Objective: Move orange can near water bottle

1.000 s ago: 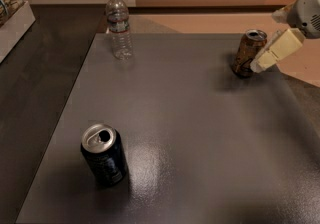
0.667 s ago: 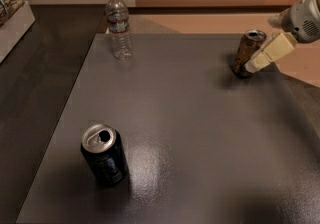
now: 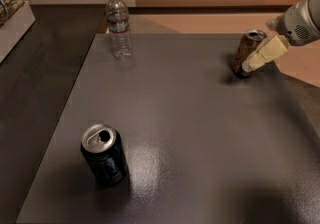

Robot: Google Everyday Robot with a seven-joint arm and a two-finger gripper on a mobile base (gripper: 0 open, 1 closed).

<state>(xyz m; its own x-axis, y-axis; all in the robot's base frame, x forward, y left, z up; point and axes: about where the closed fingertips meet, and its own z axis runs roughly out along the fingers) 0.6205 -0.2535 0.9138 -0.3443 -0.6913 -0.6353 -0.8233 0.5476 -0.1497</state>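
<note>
The orange can [image 3: 246, 50] stands at the far right of the dark grey table [image 3: 190, 118], leaning slightly. My gripper [image 3: 256, 59] comes in from the right edge and lies against the can's right side, partly in front of it. The water bottle [image 3: 119, 25], clear with a white cap, stands upright at the table's far left corner, well away from the can.
A dark blue-black can [image 3: 104, 154] with an open silver top stands near the front left. A white box [image 3: 12, 15] sits on the dark surface at the far left. A tan floor lies beyond the table's far right edge.
My gripper has shifted slightly down and in against the orange can. The can, the bottle and the dark can have stayed where they were.
</note>
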